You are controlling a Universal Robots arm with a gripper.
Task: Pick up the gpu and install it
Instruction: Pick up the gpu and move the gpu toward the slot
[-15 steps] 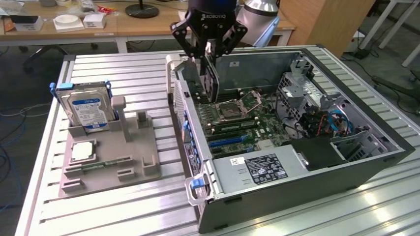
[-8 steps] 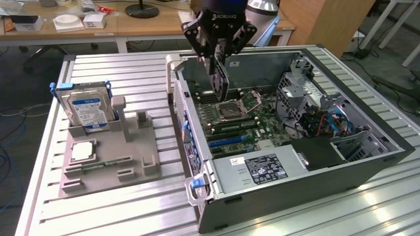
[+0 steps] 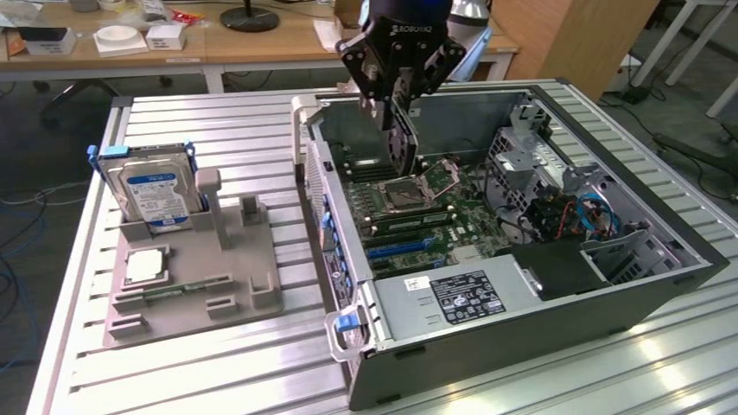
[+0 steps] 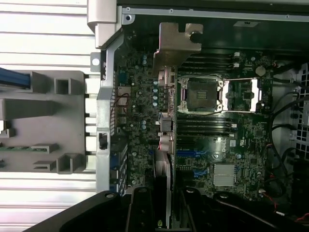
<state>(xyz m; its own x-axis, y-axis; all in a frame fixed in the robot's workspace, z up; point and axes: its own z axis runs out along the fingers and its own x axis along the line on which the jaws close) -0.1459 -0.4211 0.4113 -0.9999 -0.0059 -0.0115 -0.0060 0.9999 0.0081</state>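
Note:
My gripper point(image 3: 398, 105) hangs over the open computer case point(image 3: 542, 337), shut on the gpu point(image 3: 402, 147). The gpu is a thin dark card held edge-on, pointing down toward the motherboard point(image 3: 421, 216) and clear of it. In the wrist view the gpu point(image 4: 165, 135) runs as a narrow slab from between my gripper point(image 4: 166, 212) fingers out to its metal bracket point(image 4: 176, 41). It lies over the board beside the open CPU socket point(image 4: 200, 94), near the case's rear wall.
A grey fixture tray point(image 3: 248, 298) lies on the slatted table at the exterior view's left. It carries a silver hard drive point(image 3: 155, 194) standing upright, a square chip point(image 3: 148, 266) and a green memory stick point(image 3: 173, 294). Cables and drive cages point(image 3: 576, 216) crowd the case's right side.

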